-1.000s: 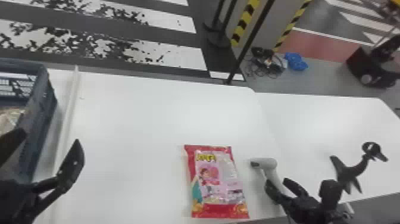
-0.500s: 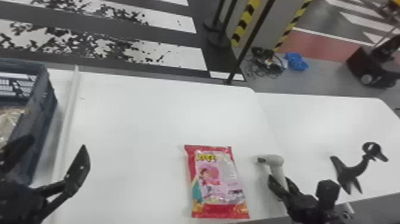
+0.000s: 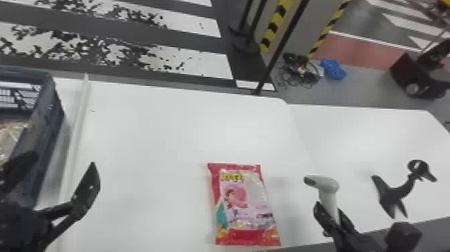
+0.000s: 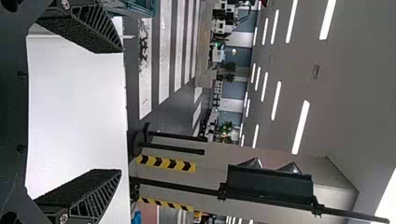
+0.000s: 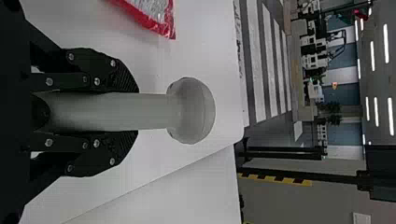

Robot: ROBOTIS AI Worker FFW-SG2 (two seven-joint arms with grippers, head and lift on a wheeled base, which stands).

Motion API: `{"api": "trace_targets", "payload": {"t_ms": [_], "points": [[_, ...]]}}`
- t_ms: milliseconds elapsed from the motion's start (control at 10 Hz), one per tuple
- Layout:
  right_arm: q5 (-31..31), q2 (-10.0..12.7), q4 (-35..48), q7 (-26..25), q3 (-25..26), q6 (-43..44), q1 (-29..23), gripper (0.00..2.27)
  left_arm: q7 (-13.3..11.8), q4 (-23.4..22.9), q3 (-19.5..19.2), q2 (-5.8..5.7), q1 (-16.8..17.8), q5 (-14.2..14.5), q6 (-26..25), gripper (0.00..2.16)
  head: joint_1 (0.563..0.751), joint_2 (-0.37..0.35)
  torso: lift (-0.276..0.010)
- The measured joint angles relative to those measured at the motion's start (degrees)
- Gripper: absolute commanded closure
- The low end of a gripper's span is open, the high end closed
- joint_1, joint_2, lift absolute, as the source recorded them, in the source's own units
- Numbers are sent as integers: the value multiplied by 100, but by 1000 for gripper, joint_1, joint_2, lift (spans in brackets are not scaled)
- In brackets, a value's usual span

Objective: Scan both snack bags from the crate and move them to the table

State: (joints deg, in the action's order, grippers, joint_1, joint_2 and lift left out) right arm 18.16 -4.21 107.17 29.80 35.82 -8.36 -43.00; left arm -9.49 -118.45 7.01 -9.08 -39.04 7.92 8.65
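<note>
One red and pink snack bag [image 3: 246,204] lies flat on the white table [image 3: 160,134]; its red corner [image 5: 161,23] shows in the right wrist view. The right gripper [image 3: 334,217] is to the right of the bag, shut on the handle of a grey-white scanner [image 3: 329,187]. In the right wrist view, the right gripper [image 5: 133,111] clasps the scanner [image 5: 191,111] between both fingers. At the left, beside the crate [image 3: 50,134], the left gripper [image 3: 57,171] stands open; in the left wrist view, the left gripper [image 4: 120,111] has nothing between its fingers. Clear-wrapped contents [image 3: 11,137] show inside the crate.
An empty black scanner stand [image 3: 395,197] stands on the right part of the table. A raised pale strip [image 3: 75,140] runs between crate and bag. Beyond the table are a thin black pole [image 3: 281,50] and cables on the floor.
The right gripper has shifted slightly right with the scanner. My left gripper has stayed almost where it was. The bag has stayed in place.
</note>
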Motion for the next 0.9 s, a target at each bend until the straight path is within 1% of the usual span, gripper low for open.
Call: {"api": "trace_targets", "payload": {"t_ms": [100,200,300,600,700,900], "points": [[-69,201,541,0,-146,-82,-328,2243,16,40,8,7,25,11,9,76,695,-350,-87],[-166,320,925,0,-383,-243,-567,2240,42,59,5,16,12,28,71,76,695,-350,-87],[-205,389,1202,0,-620,-386,-777,2243,56,82,-4,20,-29,44,213,76,695,-350,-87],[-216,420,1585,0,-1127,-711,-1236,2243,70,155,-79,32,-66,115,480,76,695,-345,-87],[-217,421,1688,7,-1253,-727,-1375,2243,70,183,-116,36,-75,148,535,76,695,-328,-87],[-366,421,1906,8,-1503,-729,-1580,2243,59,270,-138,49,-77,230,762,76,695,-269,-87]]}}
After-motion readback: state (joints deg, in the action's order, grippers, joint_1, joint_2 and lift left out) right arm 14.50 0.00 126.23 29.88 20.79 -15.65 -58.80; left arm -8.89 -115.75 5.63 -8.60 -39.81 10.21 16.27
